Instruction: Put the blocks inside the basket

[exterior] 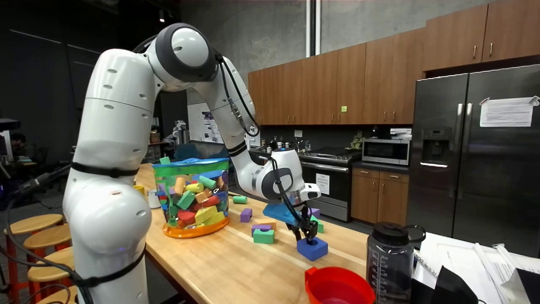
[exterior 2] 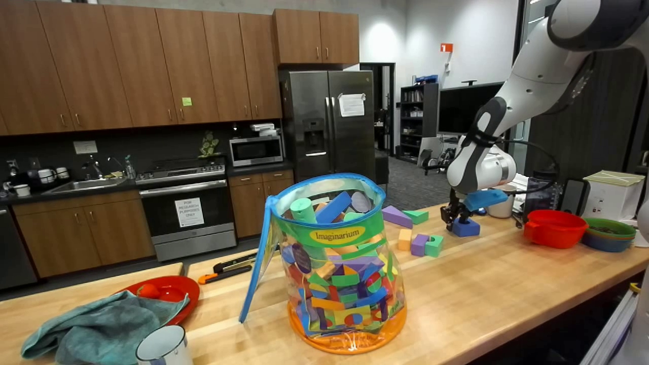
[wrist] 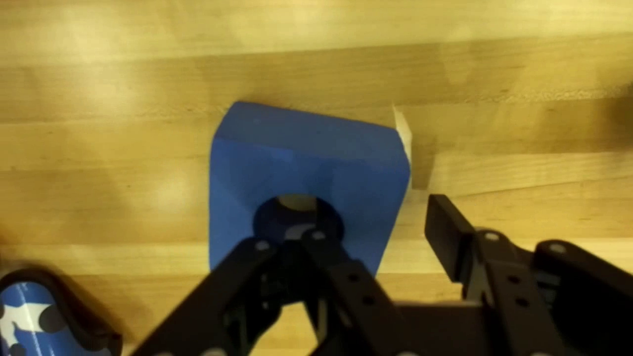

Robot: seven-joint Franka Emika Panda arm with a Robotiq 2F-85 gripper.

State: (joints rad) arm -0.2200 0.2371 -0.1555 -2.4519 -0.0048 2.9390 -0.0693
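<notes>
Parted and empty, my end effector [wrist: 371,235] is seemingly straddling one wall of the holed, blue rectangular foam-looking block [wrist: 306,170] beneath. Closing this off-centre, I could be twisting it loose short of the clear plastic, round, orange-based basket [exterior 2: 336,234] standing well apart from me.

The surface [exterior 2: 481,284] is made of glossy wood; the basket [exterior 2: 337,234] is walled in clear, shiny plastic. The blue block [wrist: 309,173] is finished smooth and matt. The fridge [exterior 2: 350,134] is faced in metal, the towel [exterior 2: 101,327] made of cloth.
</notes>
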